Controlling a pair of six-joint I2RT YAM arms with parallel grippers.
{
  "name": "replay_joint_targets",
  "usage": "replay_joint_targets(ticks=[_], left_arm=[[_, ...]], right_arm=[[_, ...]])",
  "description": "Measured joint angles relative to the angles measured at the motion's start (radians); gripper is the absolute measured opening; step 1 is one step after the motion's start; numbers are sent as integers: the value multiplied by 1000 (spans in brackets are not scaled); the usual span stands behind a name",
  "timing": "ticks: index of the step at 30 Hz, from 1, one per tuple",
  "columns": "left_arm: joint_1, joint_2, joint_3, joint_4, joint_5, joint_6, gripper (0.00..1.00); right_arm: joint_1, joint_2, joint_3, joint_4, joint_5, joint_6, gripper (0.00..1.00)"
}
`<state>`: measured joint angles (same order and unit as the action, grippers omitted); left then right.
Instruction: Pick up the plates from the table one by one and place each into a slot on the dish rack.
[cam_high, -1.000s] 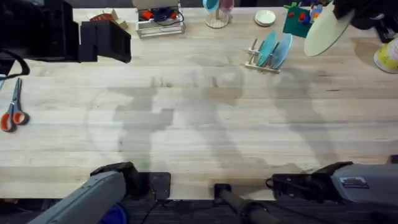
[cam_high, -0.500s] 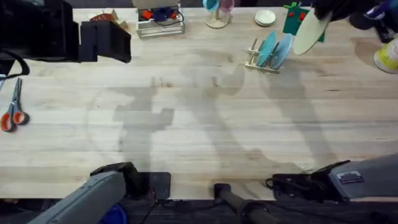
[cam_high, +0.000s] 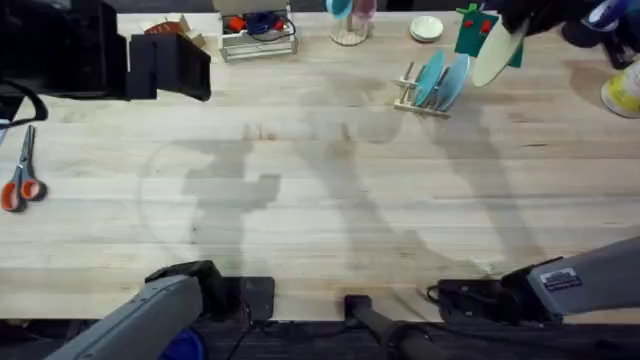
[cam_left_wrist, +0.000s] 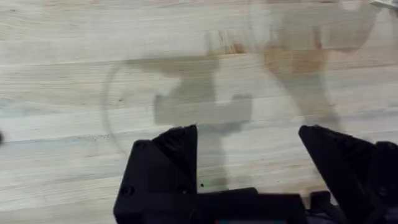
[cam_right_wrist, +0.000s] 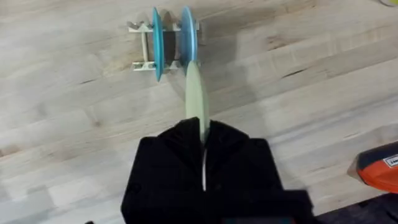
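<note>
Plate edge-on in right gripper, jaws clamped on its rim | held above table, just beside dish rack; rack holds two teal plates | left gripper jaws apart, well away; right arm is placed to slot it
</note>
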<state>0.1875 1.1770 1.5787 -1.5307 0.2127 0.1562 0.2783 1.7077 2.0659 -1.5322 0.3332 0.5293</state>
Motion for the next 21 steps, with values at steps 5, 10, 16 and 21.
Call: replay_joint_targets(ticks=[5, 10, 16, 21], left_arm=[[0, 0, 0, 0, 0, 0, 995], [0, 0, 0, 0, 0, 0, 995], [0, 0, 0, 0, 0, 0, 995], [0, 0, 0, 0, 0, 0, 995]], right_arm=[[-2, 21, 0, 25, 0, -10, 30], [-5, 31, 0, 31, 0, -14, 30], [-13, 64, 0, 44, 0, -14, 30], [-15, 104, 0, 65, 0, -24, 30]])
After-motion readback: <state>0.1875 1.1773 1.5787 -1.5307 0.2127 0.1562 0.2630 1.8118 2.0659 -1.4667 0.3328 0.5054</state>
